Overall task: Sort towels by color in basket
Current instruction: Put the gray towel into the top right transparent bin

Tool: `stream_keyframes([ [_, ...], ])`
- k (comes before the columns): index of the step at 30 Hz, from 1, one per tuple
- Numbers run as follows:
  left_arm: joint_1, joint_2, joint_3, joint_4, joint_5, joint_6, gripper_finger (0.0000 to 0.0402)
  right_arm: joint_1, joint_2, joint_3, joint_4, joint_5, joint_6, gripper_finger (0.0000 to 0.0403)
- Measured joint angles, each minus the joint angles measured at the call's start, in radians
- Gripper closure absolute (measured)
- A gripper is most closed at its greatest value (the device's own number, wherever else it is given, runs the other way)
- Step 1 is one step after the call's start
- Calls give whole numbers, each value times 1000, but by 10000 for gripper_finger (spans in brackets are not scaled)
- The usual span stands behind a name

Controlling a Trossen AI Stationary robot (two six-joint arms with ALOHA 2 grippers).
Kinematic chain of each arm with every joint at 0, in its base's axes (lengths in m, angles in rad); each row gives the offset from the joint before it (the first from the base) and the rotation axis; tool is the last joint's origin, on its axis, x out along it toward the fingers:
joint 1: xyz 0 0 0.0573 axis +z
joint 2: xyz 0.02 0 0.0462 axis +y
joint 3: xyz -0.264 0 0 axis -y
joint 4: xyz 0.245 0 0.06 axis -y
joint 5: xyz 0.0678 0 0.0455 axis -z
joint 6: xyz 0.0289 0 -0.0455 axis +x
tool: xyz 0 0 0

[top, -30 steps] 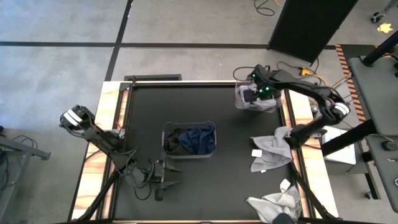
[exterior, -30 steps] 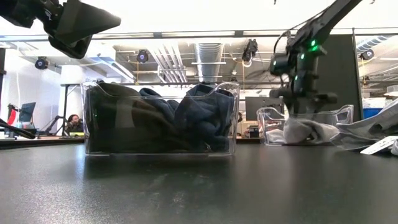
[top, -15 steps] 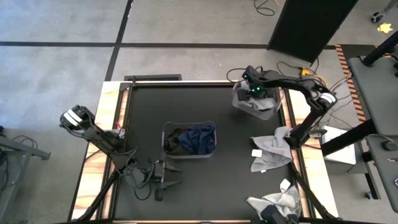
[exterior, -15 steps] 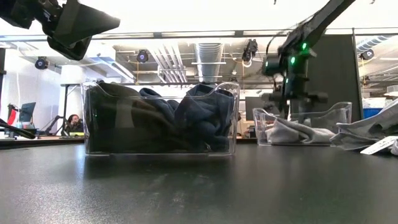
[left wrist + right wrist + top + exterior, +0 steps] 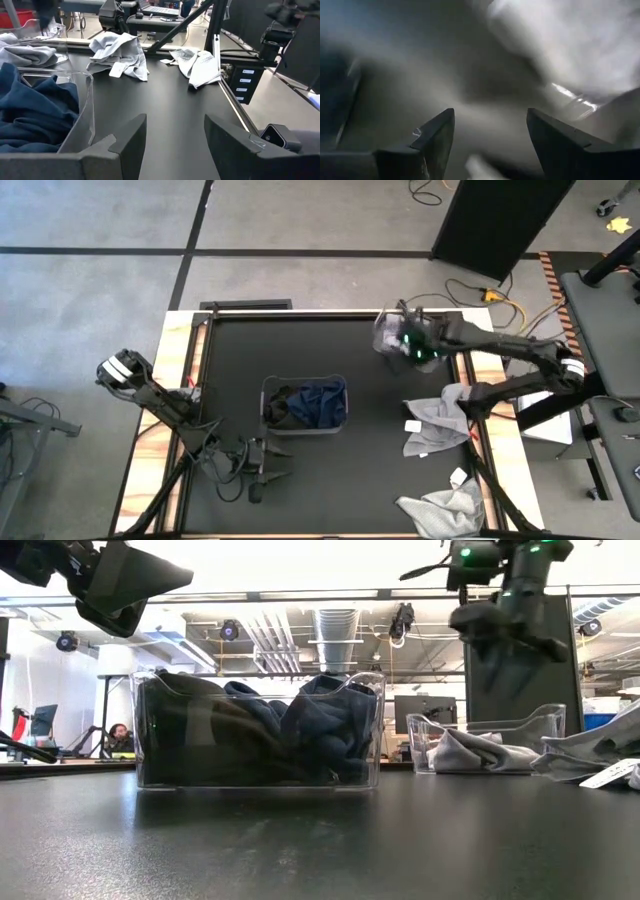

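A clear bin [image 5: 305, 403] in the middle of the table holds black and navy towels [image 5: 260, 730]. A smaller clear bin [image 5: 490, 740] near the far right corner holds a light grey towel [image 5: 480, 752]. Two more grey towels lie loose on the table's right side, one mid-way [image 5: 435, 422] and one at the near edge [image 5: 445, 505]. My right gripper [image 5: 405, 345] hovers open above the small bin, high in the low view [image 5: 510, 600], touching nothing. My left gripper [image 5: 172, 140] waits open near the table's near-left side, beside the middle bin.
White tags show on the loose grey towels [image 5: 120, 50] [image 5: 197, 62]. The table's metal frame [image 5: 220, 55] runs along the right edge. Bare black tabletop [image 5: 350, 490] lies between the middle bin and the loose towels.
My right gripper has risen out of the small far-right bin and shifted a little toward the table's near side. The grey towel that was bunched under it still lies bunched in that bin.
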Motion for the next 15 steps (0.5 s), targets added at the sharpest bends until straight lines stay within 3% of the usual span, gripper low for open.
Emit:
stream_keyframes([
  [3,0,0,0,0,0,2,217,113,-23,-66,-9,-65,69,165],
  [5,0,0,0,-1,0,2,217,148,-23,-112,-41,-21,131,163],
  [11,0,0,0,-2,0,12,217,97,-9,-200,-164,313,280,154],
  [15,0,0,0,-2,0,15,217,87,-14,-201,-156,484,302,151],
])
